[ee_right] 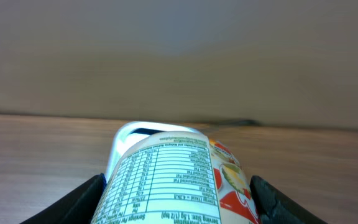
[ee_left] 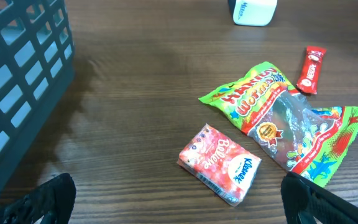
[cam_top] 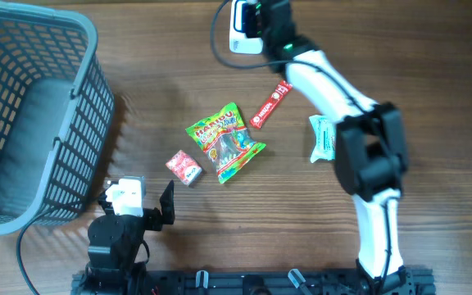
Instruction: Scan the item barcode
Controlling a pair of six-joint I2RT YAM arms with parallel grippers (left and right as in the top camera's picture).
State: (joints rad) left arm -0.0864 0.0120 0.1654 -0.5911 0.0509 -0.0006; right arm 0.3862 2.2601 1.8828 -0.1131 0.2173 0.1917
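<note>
Right claw [ee_right: 180, 208] presenting a pack [ee_right: 166, 180] to the scanner [ee_right: 143, 129].
Jaws, half open, clamp the pack, nutrition panel up; best to roll it until the barcode faces the scanner. Left claw [ee_left: 178, 208] gapes empty.

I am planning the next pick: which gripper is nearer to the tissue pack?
Left. The left gripper sits open just short of the tissue pack; the right gripper is far off at the scanner, holding a container.

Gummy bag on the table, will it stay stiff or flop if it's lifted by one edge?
The gummy bag probably flops: its film looks thin and crinkled. The glossy surface may be slippery. It lies flat, so rolling seems unlikely.
</note>
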